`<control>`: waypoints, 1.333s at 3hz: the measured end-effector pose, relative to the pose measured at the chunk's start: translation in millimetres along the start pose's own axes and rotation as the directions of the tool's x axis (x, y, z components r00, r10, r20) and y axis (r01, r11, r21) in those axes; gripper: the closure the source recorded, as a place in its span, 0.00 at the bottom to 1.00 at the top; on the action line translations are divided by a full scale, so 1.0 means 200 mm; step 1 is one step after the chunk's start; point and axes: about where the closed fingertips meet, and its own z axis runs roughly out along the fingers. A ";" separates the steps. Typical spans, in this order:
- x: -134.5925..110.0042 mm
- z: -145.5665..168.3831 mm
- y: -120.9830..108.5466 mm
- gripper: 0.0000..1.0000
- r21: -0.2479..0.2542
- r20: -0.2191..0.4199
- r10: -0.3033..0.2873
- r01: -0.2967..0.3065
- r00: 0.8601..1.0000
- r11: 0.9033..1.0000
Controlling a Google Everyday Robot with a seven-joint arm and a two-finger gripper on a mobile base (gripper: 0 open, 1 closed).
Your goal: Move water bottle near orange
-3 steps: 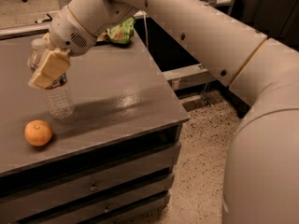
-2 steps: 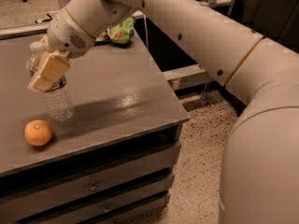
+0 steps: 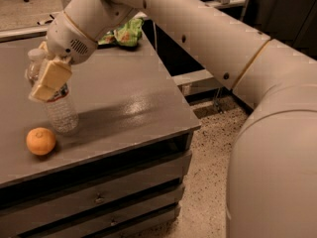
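Note:
The water bottle, clear and ribbed with a white cap, stands on the grey table at the left, its base on the surface. The orange lies just left of the bottle's base, close to it with a small gap. My gripper is at the bottle's upper half, shut on it. One tan finger pad lies across the front of the label and the other finger is hidden behind the bottle. The white arm reaches in from the upper right.
A green snack bag lies at the table's far edge. The table's right edge and front edge drop to drawers and a speckled floor. My large arm segment fills the right side.
The gripper and bottle have shifted slightly down and towards the orange. The orange has not moved.

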 end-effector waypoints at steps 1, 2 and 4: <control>0.00 0.01 0.00 0.83 -0.003 -0.005 -0.010 0.010 1.000 1.000; 0.00 0.01 0.00 0.60 -0.002 -0.006 -0.017 0.017 1.000 1.000; 0.01 0.01 0.01 0.13 0.004 -0.009 -0.019 0.019 1.000 1.000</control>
